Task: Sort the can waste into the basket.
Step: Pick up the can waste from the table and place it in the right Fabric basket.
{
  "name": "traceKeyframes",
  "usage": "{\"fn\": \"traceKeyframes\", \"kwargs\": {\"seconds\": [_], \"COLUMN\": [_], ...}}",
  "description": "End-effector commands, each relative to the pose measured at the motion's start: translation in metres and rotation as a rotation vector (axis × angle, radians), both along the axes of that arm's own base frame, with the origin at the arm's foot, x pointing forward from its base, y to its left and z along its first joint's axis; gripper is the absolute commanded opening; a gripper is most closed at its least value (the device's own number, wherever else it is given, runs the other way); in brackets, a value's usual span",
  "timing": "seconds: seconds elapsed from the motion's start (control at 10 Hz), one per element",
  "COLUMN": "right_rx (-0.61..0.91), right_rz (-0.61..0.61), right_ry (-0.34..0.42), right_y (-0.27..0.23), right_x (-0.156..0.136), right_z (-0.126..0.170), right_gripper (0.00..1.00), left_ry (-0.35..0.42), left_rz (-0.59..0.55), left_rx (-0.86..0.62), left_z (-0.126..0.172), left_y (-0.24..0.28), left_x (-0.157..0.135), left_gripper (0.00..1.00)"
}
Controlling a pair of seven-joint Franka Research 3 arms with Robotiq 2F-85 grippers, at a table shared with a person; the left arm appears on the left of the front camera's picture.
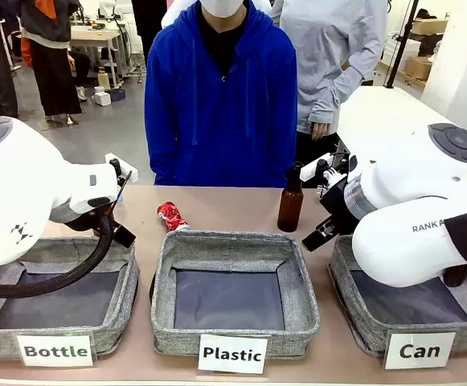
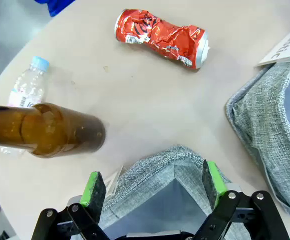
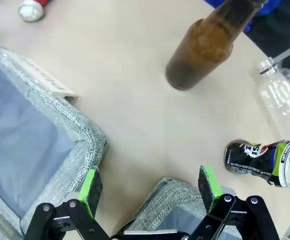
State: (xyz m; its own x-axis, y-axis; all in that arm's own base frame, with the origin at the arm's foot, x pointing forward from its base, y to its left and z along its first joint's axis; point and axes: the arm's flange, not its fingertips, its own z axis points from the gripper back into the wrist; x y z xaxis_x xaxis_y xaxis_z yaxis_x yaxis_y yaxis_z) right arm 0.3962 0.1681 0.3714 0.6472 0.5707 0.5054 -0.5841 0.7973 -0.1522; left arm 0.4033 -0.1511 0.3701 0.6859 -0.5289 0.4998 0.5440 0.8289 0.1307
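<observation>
The crushed red can [image 1: 171,215] lies on the table behind the middle basket; in the left wrist view the red can [image 2: 159,37] is far ahead of my open left gripper [image 2: 152,185], which hovers over a grey basket corner. A dark blue and silver can [image 3: 264,160] lies just right of my open right gripper [image 3: 149,185]. That gripper hangs above the far corner of the "Can" basket [image 3: 172,200]. From the front, the "Can" basket [image 1: 347,277] sits at the right under my right gripper [image 1: 321,233]. My left gripper [image 1: 122,233] is above the "Bottle" basket.
The "Bottle" basket [image 1: 129,281] and the "Plastic" basket [image 1: 233,241] stand left and middle. One brown glass bottle [image 1: 290,201] stands mid-table, another brown bottle [image 2: 45,130] near my left gripper. Clear plastic bottles [image 2: 27,90] [image 3: 284,95] lie nearby. A person in blue [image 1: 221,96] stands across the table.
</observation>
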Motion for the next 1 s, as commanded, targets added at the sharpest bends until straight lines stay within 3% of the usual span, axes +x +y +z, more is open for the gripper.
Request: {"fn": "traceKeyframes", "kwargs": {"seconds": [0.0, 0.9], "right_rx": [0.0, 0.0], "right_rz": [0.0, 0.0], "right_ry": [0.0, 0.0], "right_y": [0.0, 0.0], "right_x": [0.0, 0.0], "right_z": [0.0, 0.0], "right_gripper": [1.0, 1.0], "left_ry": [0.0, 0.0], "left_rz": [0.0, 0.0], "left_rx": [0.0, 0.0], "left_z": [0.0001, 0.0001], "left_y": [0.0, 0.0], "left_x": [0.0, 0.0], "left_gripper": [1.0, 1.0]}}
